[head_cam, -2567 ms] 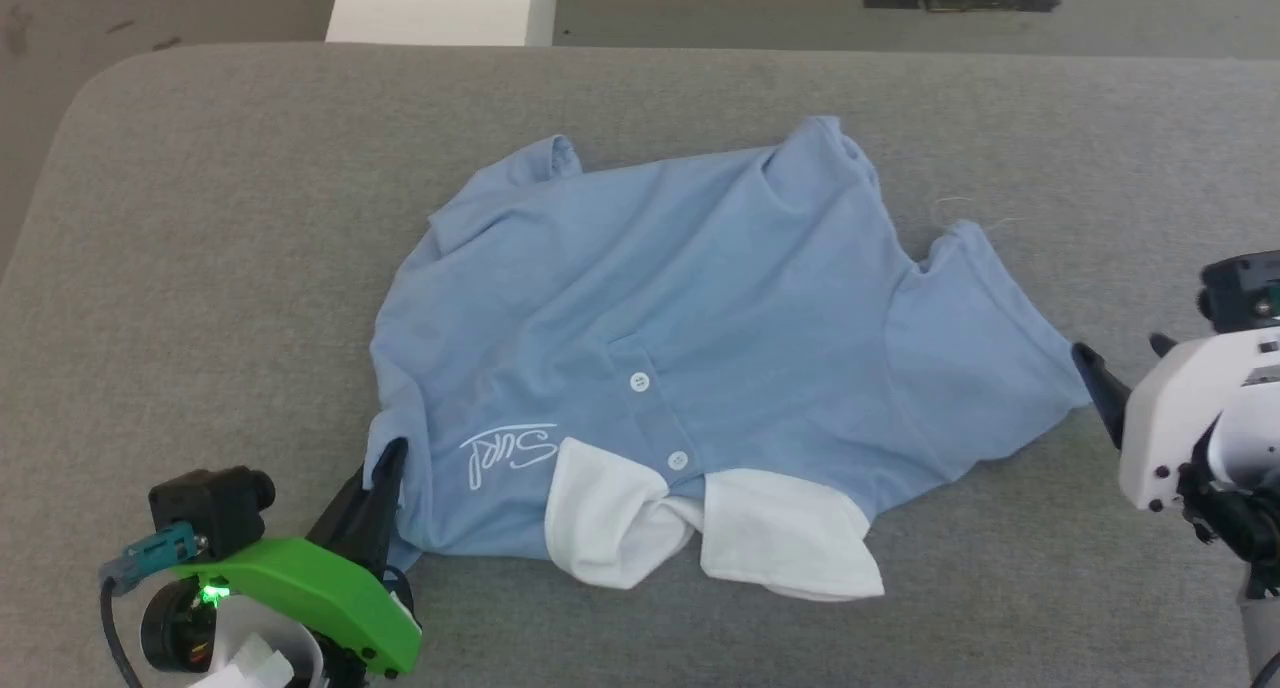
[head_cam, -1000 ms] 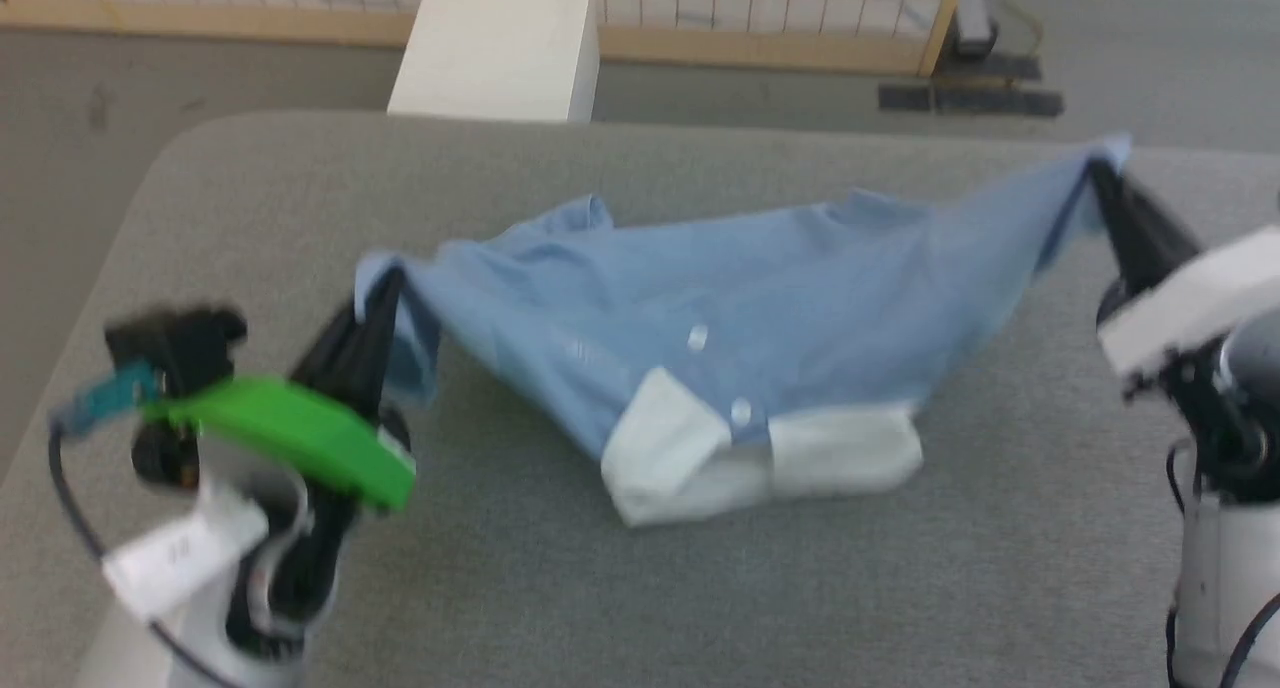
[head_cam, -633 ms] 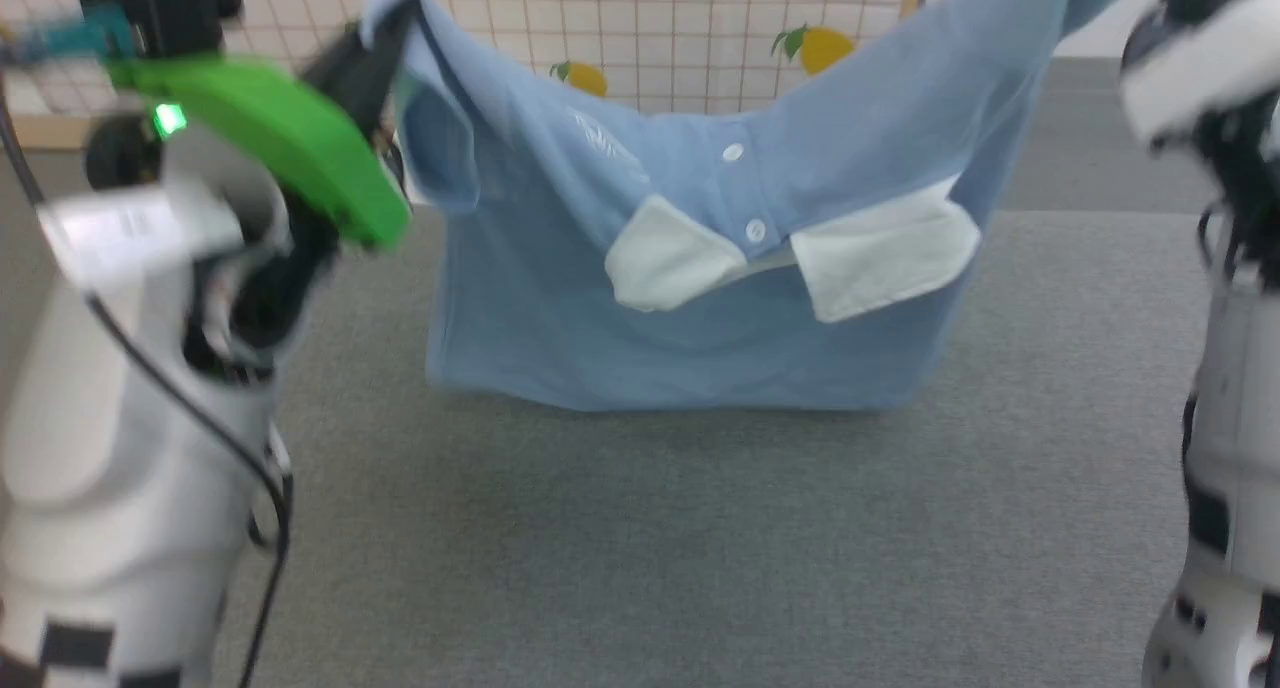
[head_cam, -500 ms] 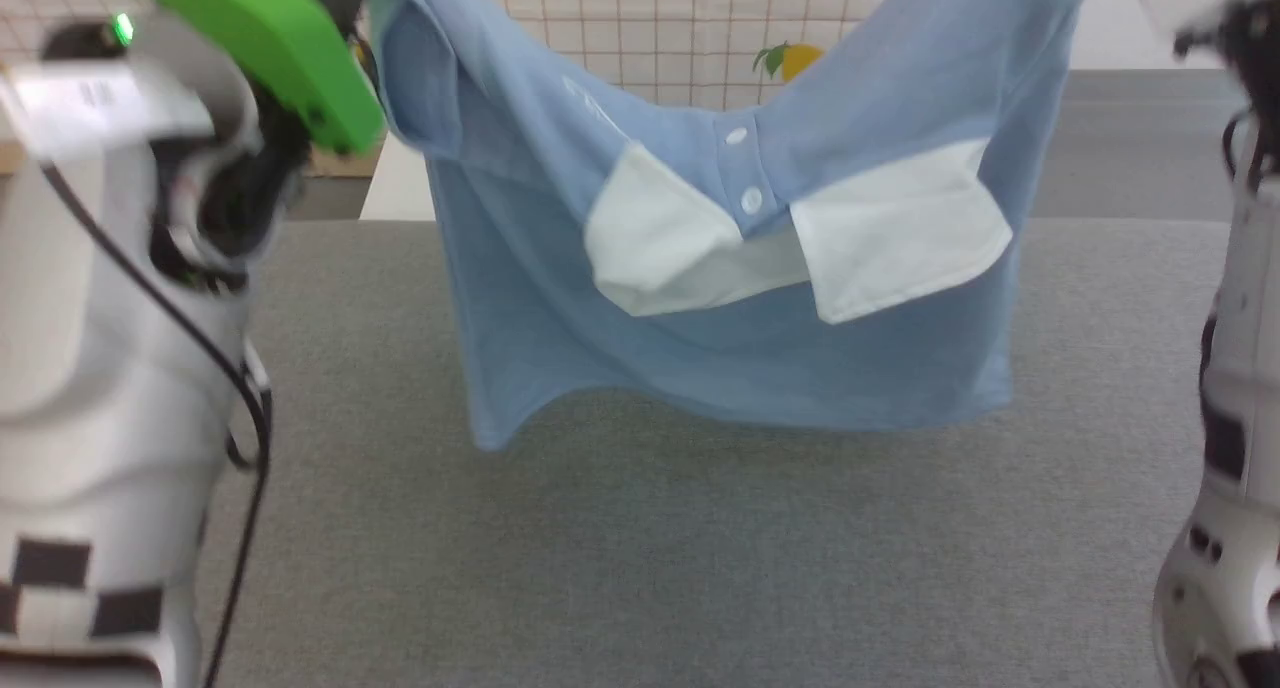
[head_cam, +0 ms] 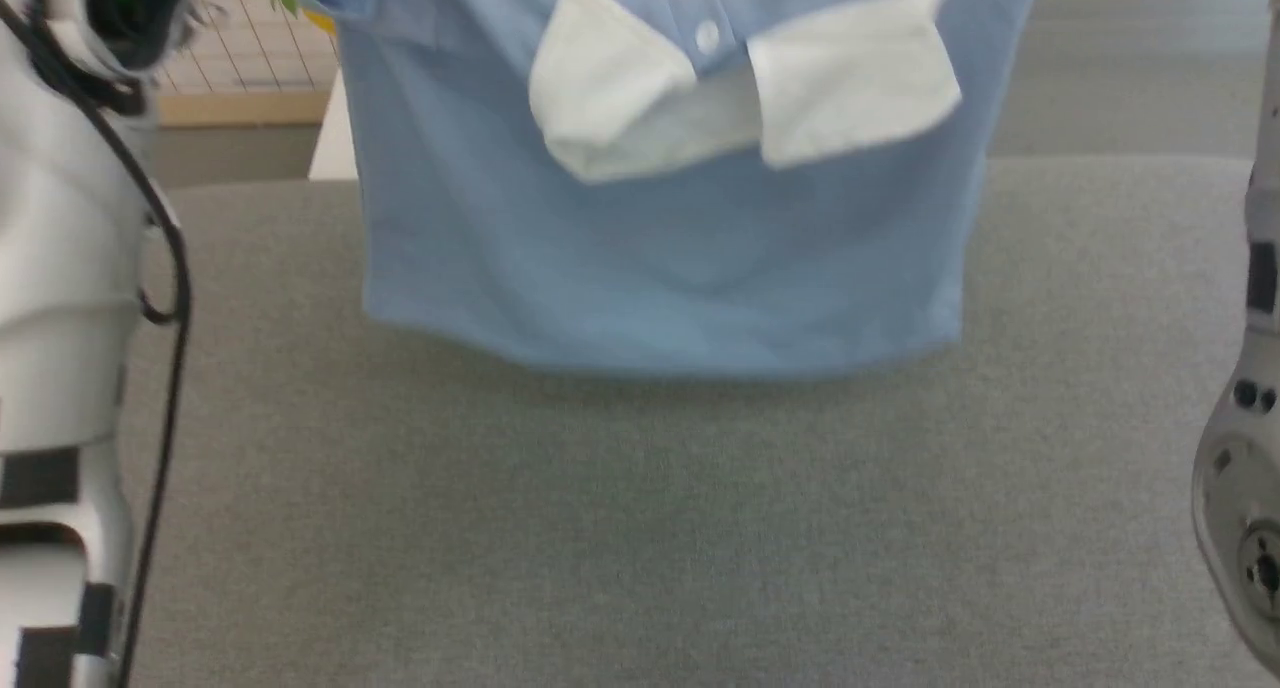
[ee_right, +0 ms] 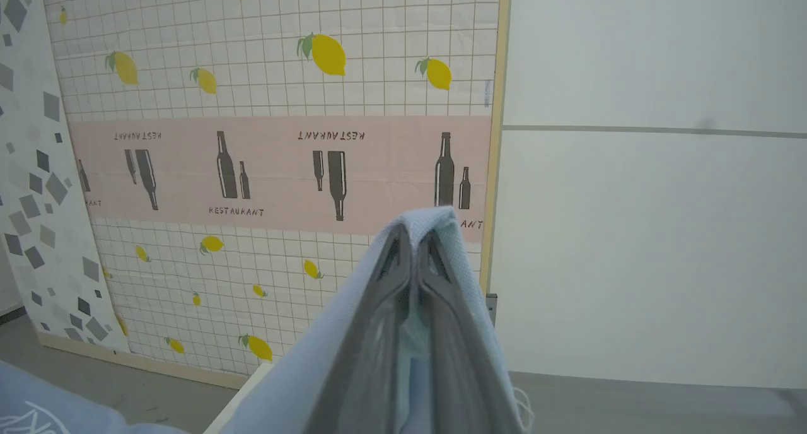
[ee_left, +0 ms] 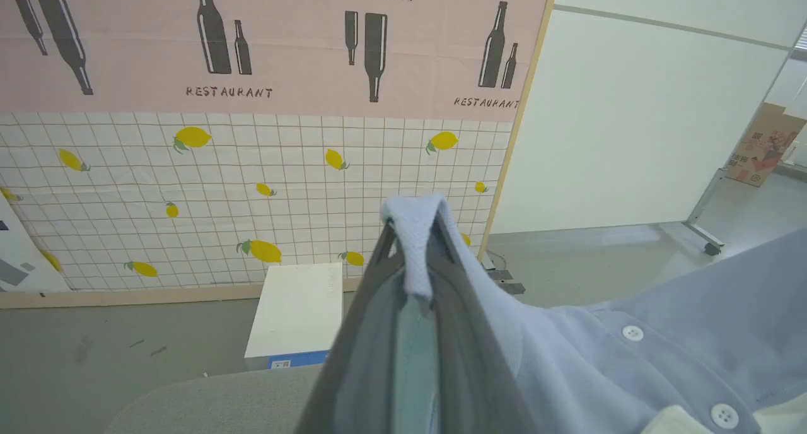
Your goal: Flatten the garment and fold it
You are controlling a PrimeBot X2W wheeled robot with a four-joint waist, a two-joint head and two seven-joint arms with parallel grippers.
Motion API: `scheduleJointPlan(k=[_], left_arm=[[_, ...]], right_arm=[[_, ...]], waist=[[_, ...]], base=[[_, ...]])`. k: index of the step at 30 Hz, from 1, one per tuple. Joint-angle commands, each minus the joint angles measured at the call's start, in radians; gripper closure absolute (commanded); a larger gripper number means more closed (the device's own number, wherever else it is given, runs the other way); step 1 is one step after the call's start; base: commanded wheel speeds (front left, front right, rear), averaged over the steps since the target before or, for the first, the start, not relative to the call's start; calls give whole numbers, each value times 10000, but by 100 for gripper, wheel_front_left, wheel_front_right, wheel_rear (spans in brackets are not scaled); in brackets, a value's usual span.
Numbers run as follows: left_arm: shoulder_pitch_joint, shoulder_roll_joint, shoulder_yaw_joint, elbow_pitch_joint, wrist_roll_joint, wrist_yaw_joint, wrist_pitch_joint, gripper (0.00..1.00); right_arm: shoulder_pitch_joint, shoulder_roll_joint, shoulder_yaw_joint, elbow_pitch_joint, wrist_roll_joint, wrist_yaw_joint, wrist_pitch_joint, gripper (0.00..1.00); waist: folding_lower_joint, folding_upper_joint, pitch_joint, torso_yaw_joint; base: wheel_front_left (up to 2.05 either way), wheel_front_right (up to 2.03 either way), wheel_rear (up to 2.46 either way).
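Left wrist view gives us the left gripper [ee_left: 413, 257] with its two dark fingers pressed together on a fold of the garment [ee_left: 599, 383]. The light blue cloth is pinched between them and laps over their tips. From there the shirt runs to the lower right of that view, with white buttons [ee_left: 632, 333] showing on its placket. In the right wrist view we see the right gripper [ee_right: 413, 251] likewise clamped on a blue edge, with cloth draped down both sides of its fingers. From the head view we see the garment [head_cam: 650, 268] hanging in the air, its white collar [head_cam: 850, 68] flopped toward us. Its lower hem sits close over the grey table [head_cam: 640, 528]; whether they touch we cannot tell.
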Motion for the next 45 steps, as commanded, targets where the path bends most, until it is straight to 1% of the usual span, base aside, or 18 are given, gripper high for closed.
scheduleJointPlan(k=[1, 4, 7, 10, 14, 19, 22, 26, 28, 31, 34, 36, 38, 42, 45], left_arm=[[-390, 121, 10, 47, 173, 27, -110, 100], [-961, 21, 187, 187, 255, 151, -586, 100], [-1594, -165, 257, 369, 331, 180, -1040, 100], [-2319, -432, 315, 530, 406, 94, -1748, 100], [-3077, -821, 487, 948, 373, -68, -2838, 100], [-3538, -1118, 535, 1509, 347, -432, -3930, 100], [-3438, -1222, 555, 1822, 231, -727, -4399, 100], [-3112, -1182, 558, 2073, 23, -1123, -4604, 100], [-2878, -1141, 593, 2069, -134, -1269, -4633, 100], [-2253, -1126, 591, 1998, -449, -1440, -4452, 100], [-1497, -991, 571, 1635, -727, -1542, -4130, 100], [-900, -921, 716, 1167, -1048, -1540, -3912, 100], [-211, -884, 952, 511, -1488, -1435, -3612, 100], [1626, -749, 1260, -1162, -2120, -1046, -3027, 100], [3523, -730, 1488, -2616, -2514, -495, -2688, 100]], right_arm=[[-380, 0, -95, 148, -247, -15, -138, 100], [-1022, 3, -232, 504, -725, -15, -479, 100], [-1696, 18, -434, 812, -1053, -15, -696, 100], [-2433, 3, -627, 1000, -1388, -15, -1001, 100], [-3038, -79, -894, 1219, -1721, -15, -1445, 100], [-3414, -230, -1193, 1640, -2104, -15, -1974, 100], [-3273, -287, -1152, 1921, -2223, -15, -2265, 100], [-2997, -390, -838, 2292, -2013, -15, -2500, 100], [-2772, -495, -456, 2402, -1769, -15, -2538, 100], [-2211, -755, 353, 2416, -1059, -15, -2381, 100], [-1528, -1099, 1039, 1978, -55, -15, -2059, 100], [-921, -1404, 1396, 1395, 738, -15, -1768, 100], [-138, -1725, 1597, 617, 1502, -15, -1434, 100], [1947, -2271, 1368, -1267, 2716, -15, -746, 100], [3876, -2350, 646, -2761, 3289, -15, -181, 100]], waist=[[0, 0, 993, -183], [0, 0, 1754, -296], [0, 0, 2535, -390], [0, 0, 3386, -441], [0, 0, 4217, -406], [0, 0, 5046, -319], [0, 0, 5291, -251], [0, 0, 5398, -149], [0, 0, 5354, -78], [0, 0, 5146, 86], [0, 0, 4969, 197], [0, 0, 4848, 252], [0, 0, 4716, 285], [0, 0, 4292, 396], [0, 0, 3857, 455]], base=[[0, 0, 0], [0, 0, 0], [0, 0, 0], [0, 0, 0], [0, 0, 0], [0, 0, 0], [0, 0, 0], [0, 0, 0], [0, 0, 0], [0, 0, 0], [0, 0, 0], [0, 0, 0], [0, 0, 0], [0, 0, 0], [0, 0, 0]])
